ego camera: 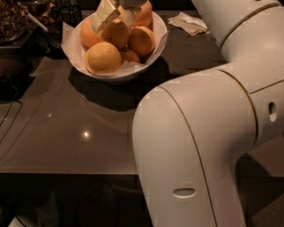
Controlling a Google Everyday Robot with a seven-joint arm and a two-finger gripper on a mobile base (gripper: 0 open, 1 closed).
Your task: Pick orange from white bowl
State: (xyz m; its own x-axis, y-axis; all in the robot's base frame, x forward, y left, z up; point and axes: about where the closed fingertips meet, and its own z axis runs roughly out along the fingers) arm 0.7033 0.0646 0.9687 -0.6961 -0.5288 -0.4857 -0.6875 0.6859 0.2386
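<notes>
My bulky white plastic arm (203, 141) is the one thing bigger than the rest, filling the space in front of and to the right of the wide, deep white bowl (159, 28). It curves up and over to reach the bowl from behind. The one glossy dark-brown desk (61, 126) carries that single bowl, which is lined with crinkled white paper.

Six fruits show in the bowl. Four are about fist-sized with yellowish-orange skin, one deeper-orange fruit (145, 12) sits at the bowl's back rim, and one small piece (129, 56) shows low in the middle.

The round, dimpled yellowish-orange orange (116, 34) I am after sits on top of the heap, at the bowl's centre. It is a ball, so I can find no long axis, and I cannot make out which way its stem end points.

My one white and cream hand (116, 19) is over the bowl's back half, right on top of that orange. It has not closed on the fruit.

One crumpled pale paper napkin (191, 22) lies on the desk to the right of the bowl.
</notes>
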